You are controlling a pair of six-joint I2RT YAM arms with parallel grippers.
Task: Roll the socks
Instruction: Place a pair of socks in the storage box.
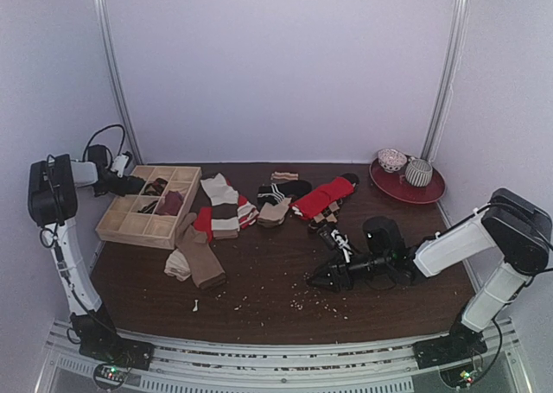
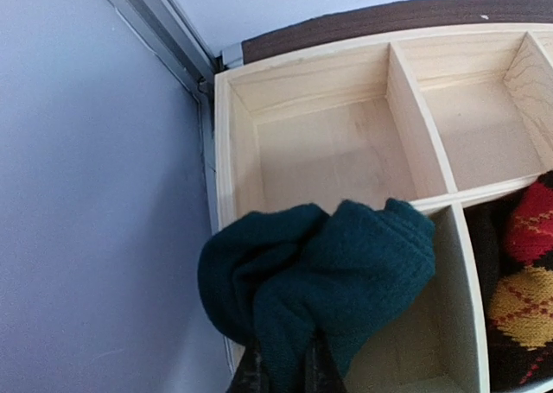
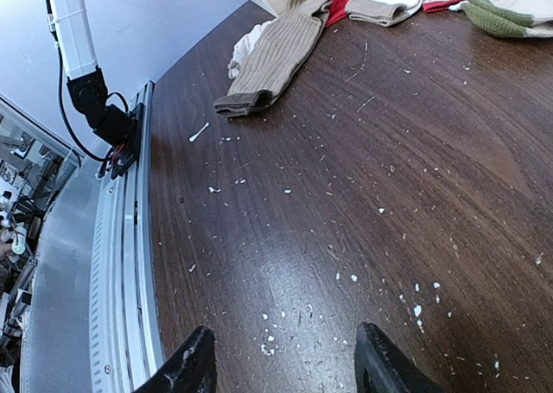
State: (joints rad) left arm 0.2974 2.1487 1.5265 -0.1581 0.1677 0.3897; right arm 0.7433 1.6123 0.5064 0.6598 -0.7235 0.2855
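Dark wood tabletop [image 1: 259,281], white enclosure walls [image 1: 276,65]. My left gripper [image 2: 283,369] is pinched on the teal sock bundle [image 2: 328,272]. The bundle hangs over the wooden divider box [image 2: 302,60] at its corner by the wall, straddling the partition between the unfilled corner cell and the cell beside it; I cannot tell whether it touches wood. Judgement: this pair is rolled and stowing is in hand. The next move calls for centring over one cell, lowering, then letting go without snagging the partition. A neighbouring cell holds the argyle socks [image 2: 527,272]. My right gripper [image 3: 285,367] hovers low over the table, fingers spread, holding nothing. Unrolled socks lie loose mid-table: tan sock [image 1: 203,259], striped ones [image 1: 225,207], red sock [image 1: 324,196]. Nothing stands between them and the right gripper. A red plate [image 1: 432,194] with two cups [image 1: 419,172] sits well apart, far right. Lint flecks [image 1: 302,305] litter the wood.
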